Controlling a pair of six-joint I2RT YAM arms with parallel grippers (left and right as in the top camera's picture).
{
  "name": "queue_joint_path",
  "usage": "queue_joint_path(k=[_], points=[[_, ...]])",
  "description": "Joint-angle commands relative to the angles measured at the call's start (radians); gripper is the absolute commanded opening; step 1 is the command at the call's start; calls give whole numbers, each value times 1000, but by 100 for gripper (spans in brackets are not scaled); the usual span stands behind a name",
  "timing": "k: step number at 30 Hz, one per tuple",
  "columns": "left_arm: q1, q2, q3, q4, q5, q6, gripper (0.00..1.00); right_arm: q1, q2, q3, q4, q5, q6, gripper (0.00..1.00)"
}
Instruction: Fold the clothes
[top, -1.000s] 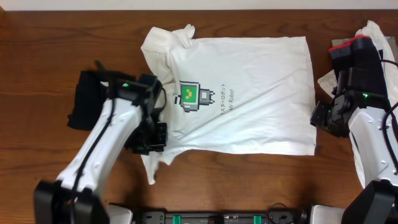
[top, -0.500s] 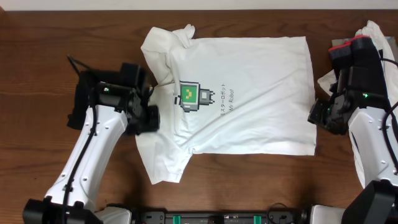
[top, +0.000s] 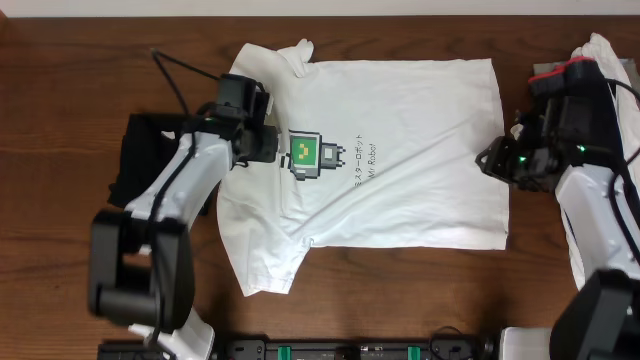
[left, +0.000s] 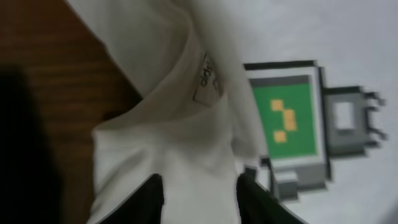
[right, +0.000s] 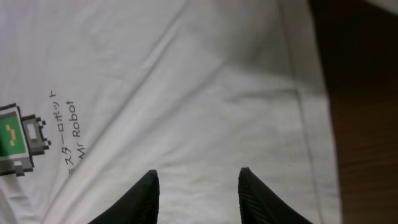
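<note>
The left gripper (left: 199, 186), fingers apart, hovers at the collar just beside the green print (top: 303, 152). The right gripper (right: 198, 180), also apart, hangs over the hem, well away from that print. The white T-shirt (top: 400, 150) lies spread flat, apparently unfolded, so every fold seems left to do.

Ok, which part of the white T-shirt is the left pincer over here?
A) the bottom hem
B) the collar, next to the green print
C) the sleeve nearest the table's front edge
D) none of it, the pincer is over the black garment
B: the left pincer is over the T-shirt at its collar, with the green print right beside it in the left wrist view.
</note>
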Motion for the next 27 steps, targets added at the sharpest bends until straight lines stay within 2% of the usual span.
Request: queue_joint_path(k=[1, 4, 9, 14, 19, 20, 21, 24, 25, 27], points=[[3, 45, -2, 57, -6, 27, 45, 21, 58, 5, 9, -51, -13, 41], [3, 62, -2, 117, -14, 50, 49, 37, 98, 5, 19, -50, -13, 41], [3, 78, -2, 171, -14, 58, 49, 53, 144, 5, 36, -50, -13, 41], [3, 108, -2, 167, -13, 100, 53, 54, 152, 5, 59, -50, -13, 40], [3, 140, -2, 168, -16, 144, 53, 54, 152, 5, 70, -50, -13, 40], [3, 143, -2, 169, -17, 145, 50, 54, 152, 5, 73, -49, -13, 40], [4, 145, -2, 169, -17, 145, 43, 53, 152, 5, 75, -49, -13, 40], [5, 145, -1, 167, -55, 140, 12, 53, 152, 5, 78, -47, -13, 40], [7, 142, 2, 159, -81, 124, 6, 53, 152, 5, 78, -44, -13, 41], [9, 136, 18, 121, -139, 83, 6, 54, 153, 5, 85, -31, -13, 42]])
